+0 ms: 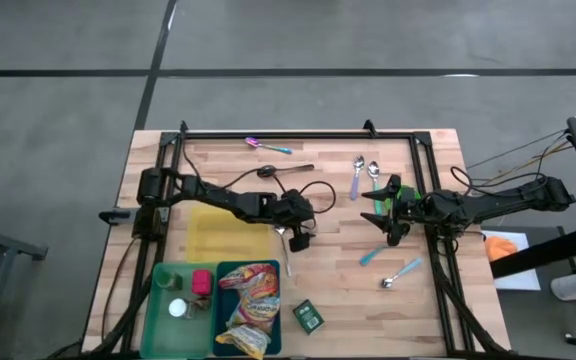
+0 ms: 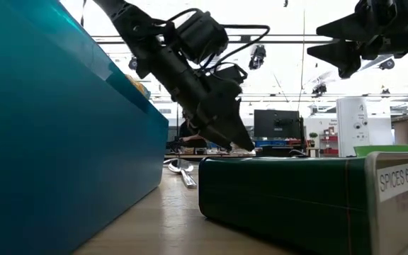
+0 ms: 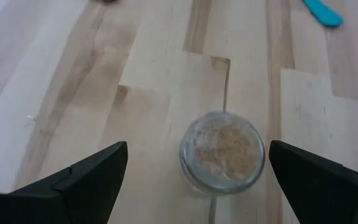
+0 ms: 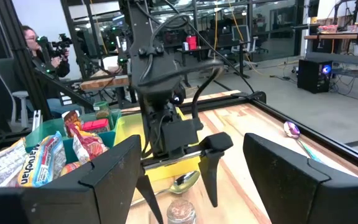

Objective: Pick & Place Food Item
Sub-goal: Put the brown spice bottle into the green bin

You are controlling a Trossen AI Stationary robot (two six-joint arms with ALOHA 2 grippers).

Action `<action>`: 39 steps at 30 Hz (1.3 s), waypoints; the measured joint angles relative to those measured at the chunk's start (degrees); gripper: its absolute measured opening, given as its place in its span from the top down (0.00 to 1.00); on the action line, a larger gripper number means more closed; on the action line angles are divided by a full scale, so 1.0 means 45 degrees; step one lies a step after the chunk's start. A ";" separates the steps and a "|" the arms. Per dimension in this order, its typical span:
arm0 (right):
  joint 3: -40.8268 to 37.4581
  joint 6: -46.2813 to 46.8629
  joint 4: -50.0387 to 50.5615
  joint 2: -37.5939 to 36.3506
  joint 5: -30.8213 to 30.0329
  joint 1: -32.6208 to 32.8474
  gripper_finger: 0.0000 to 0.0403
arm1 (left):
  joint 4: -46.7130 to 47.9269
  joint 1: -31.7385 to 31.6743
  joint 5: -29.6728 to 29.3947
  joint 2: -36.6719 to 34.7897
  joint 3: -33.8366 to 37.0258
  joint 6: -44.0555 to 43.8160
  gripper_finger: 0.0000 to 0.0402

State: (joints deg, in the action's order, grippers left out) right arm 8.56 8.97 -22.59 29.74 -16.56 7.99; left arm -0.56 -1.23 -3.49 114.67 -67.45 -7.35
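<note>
Left claw [image 2: 225, 138] hangs open above a small glass jar [image 2: 310, 202], beside a teal bin [image 2: 55, 134].

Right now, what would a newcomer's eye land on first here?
Probably the left gripper, fingers spread wide, poised over a small glass jar of tan powder at mid-table. Next, the teal bin stuffed with bright snack bags at the table's near edge, a green bin beside it. The right gripper hangs open over the table's right half, near scattered spoons.

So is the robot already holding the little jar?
No, the left end effector is open with its fingers apart on either side of the jar, not touching it.
</note>
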 joint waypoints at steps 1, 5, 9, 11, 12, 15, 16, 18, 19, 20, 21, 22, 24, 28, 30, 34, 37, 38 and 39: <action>0.0000 0.0000 0.0000 0.0000 0.0000 0.0000 0.30 | -0.0155 0.0000 0.0029 0.0000 0.0097 0.0003 0.01; 0.0000 0.0000 0.0000 0.0000 0.0000 0.0000 0.30 | -0.0471 0.0000 0.0029 0.0000 0.0196 -0.0002 0.01; 0.0000 0.0000 0.0000 0.0000 0.0000 -0.0002 0.30 | -0.0530 0.0000 0.0032 0.0000 0.0254 -0.0040 0.03; 0.0000 0.0000 0.0000 0.0000 0.0000 -0.0003 0.30 | -0.0636 0.0000 0.0132 0.0000 0.0254 -0.0042 0.08; 0.0000 0.0000 0.0000 0.0000 0.0000 0.0001 0.30 | -0.0631 0.0000 0.0157 0.0000 0.0254 -0.0041 0.11; 0.0000 0.0000 0.0000 0.0000 0.0000 -0.0003 0.30 | -0.0597 0.0000 0.0267 0.0000 0.0254 -0.0045 0.21; 0.0000 0.0000 0.0000 0.0000 0.0000 -0.0004 0.30 | -0.0606 0.0000 0.0287 0.0000 0.0254 -0.0045 0.24; 0.0000 0.0000 0.0000 0.0000 0.0000 -0.0003 0.30 | -0.0602 0.0000 0.0364 0.0000 0.0254 -0.0045 0.31; 0.0000 0.0000 0.0000 0.0000 0.0000 -0.0004 0.30 | -0.0597 0.0000 0.0364 0.0000 0.0254 -0.0045 0.34; 0.0000 0.0000 0.0000 0.0000 0.0000 -0.0004 0.30 | -0.0609 0.0000 0.0364 0.0000 0.0254 -0.0045 0.36; 0.0000 0.0000 0.0000 0.0000 0.0000 -0.0004 0.30 | -0.0636 0.0000 0.0364 0.0000 0.0253 -0.0045 0.39; 0.0000 0.0000 0.0000 0.0000 0.0000 -0.0003 0.30 | -0.0641 0.0000 0.0364 0.0000 0.0244 -0.0045 0.42; 0.0000 0.0000 0.0000 0.0000 0.0000 -0.0004 0.30 | -0.0647 0.0000 0.0369 0.0000 0.0244 -0.0045 0.47; 0.0000 0.0000 0.0000 0.0000 0.0000 -0.0002 0.30 | -0.0699 0.0000 0.0369 0.0000 0.0240 -0.0045 0.56; 0.0000 0.0000 0.0000 0.0000 0.0000 -0.0003 0.30 | -0.0698 0.0000 0.0369 0.0000 0.0240 -0.0045 0.59; 0.0000 0.0000 0.0000 0.0000 0.0000 -0.0003 0.30 | -0.0699 0.0000 0.0474 -0.0005 0.0240 -0.0045 0.59; 0.0000 0.0000 0.0000 0.0000 0.0000 -0.0004 0.30 | -0.0703 0.0000 0.0656 -0.0005 0.0240 -0.0045 0.56; 0.0000 0.0000 0.0000 0.0000 0.0000 0.0001 0.30 | -0.0715 0.0000 0.0677 -0.0005 0.0240 -0.0045 0.56; 0.0000 0.0000 0.0000 0.0000 0.0000 -0.0004 0.30 | -0.0730 0.0000 0.0690 -0.0005 0.0240 -0.0045 0.56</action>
State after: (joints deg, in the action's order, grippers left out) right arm 8.56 8.97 -22.59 29.74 -16.56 7.97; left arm -3.84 -1.23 -0.38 114.65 -66.37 -7.55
